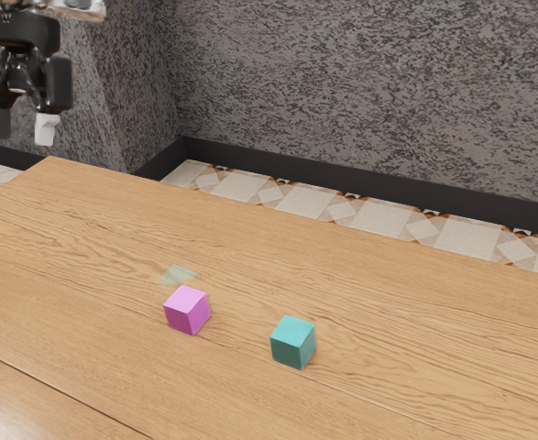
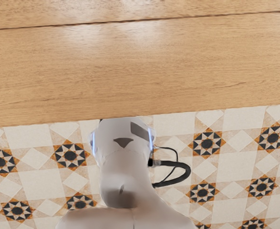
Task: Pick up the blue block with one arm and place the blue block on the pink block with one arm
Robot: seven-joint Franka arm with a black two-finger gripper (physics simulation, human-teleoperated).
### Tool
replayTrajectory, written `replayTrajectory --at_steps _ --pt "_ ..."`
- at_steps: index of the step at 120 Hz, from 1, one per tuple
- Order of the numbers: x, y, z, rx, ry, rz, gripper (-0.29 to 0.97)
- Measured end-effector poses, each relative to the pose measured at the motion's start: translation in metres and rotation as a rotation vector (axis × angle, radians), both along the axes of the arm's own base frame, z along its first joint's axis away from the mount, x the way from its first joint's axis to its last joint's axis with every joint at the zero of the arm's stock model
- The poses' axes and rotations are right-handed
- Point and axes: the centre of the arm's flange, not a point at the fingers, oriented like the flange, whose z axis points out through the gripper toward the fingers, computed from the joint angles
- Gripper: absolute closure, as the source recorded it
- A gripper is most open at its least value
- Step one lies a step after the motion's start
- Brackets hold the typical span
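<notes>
Gripper (image 1: 19, 126) hangs high w/ fingers (image 1: 45, 130) apart, empty, well apart from teal-blue block (image 1: 293, 342) near pink block (image 1: 187, 310): probably pick-up not begun.

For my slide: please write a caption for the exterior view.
Open hand hangs high at the exterior view's left; blue block and pink block sit apart on the wooden table.
</notes>
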Motion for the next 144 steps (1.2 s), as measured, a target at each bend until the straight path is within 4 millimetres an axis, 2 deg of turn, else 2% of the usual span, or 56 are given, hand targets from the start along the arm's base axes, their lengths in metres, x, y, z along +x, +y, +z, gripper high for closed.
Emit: replayTrajectory --at_steps 8,24,31,37,40,47,53,60,67,81,96,121,144 --pt "0.033 0.000 -0.020 -0.024 -0.133 0.001 0.01" --pt "0.071 0.007 -0.016 -0.036 -0.364 0.021 0.02" --pt "0.098 0.020 -0.033 -0.021 -0.417 0.065 0.02" --pt "0.130 0.038 -0.067 0.001 -0.418 0.120 0.02" --pt "0.146 0.040 -0.088 0.006 -0.409 0.133 0.02" --pt "0.177 0.021 -0.133 -0.020 -0.389 0.133 0.02" --pt "0.192 -0.005 -0.172 -0.042 -0.367 0.126 0.03" --pt "0.201 -0.032 -0.208 -0.057 -0.352 0.129 0.03" --pt "0.211 -0.048 -0.237 -0.061 -0.344 0.147 0.03" --pt "0.223 -0.057 -0.264 -0.068 -0.359 0.200 0.03" --pt "0.235 -0.065 -0.309 -0.073 -0.335 0.244 0.03" --pt "0.232 -0.107 -0.351 -0.076 -0.333 0.225 0.05" --pt "0.218 -0.162 -0.387 -0.075 -0.340 0.166 0.06"
